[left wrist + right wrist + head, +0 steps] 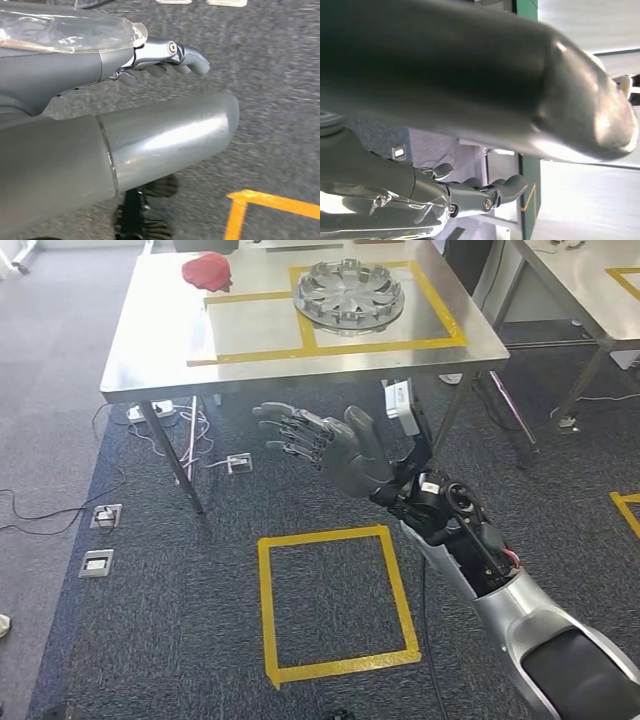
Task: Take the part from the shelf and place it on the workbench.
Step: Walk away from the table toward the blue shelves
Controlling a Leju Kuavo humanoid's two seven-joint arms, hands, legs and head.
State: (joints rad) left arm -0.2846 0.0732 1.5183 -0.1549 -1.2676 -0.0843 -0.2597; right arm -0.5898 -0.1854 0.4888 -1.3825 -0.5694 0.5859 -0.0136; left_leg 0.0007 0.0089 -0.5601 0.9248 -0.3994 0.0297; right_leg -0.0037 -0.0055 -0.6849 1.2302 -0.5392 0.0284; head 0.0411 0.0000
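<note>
The part, a silver wheel cover (349, 295), lies flat on the steel workbench (151, 355), inside a yellow-taped rectangle right of the centre of the top. My right hand (324, 445) reaches forward below the bench's front edge, above the carpet. Its fingers (290, 430) are spread and hold nothing. It is well apart from the wheel cover. In the right wrist view the thumb (531, 85) and the outstretched fingers (486, 192) are bare. In the left wrist view my left hand (158, 137) hangs over grey carpet, fingers (170, 52) straight and empty.
A red cloth (207, 272) lies at the bench's far left. A second steel table (589, 285) stands to the right. On the carpet are a yellow tape square (336, 605), floor sockets (96, 562) and loose cables (45, 510). Bench legs (173, 455) slant down beside my right hand.
</note>
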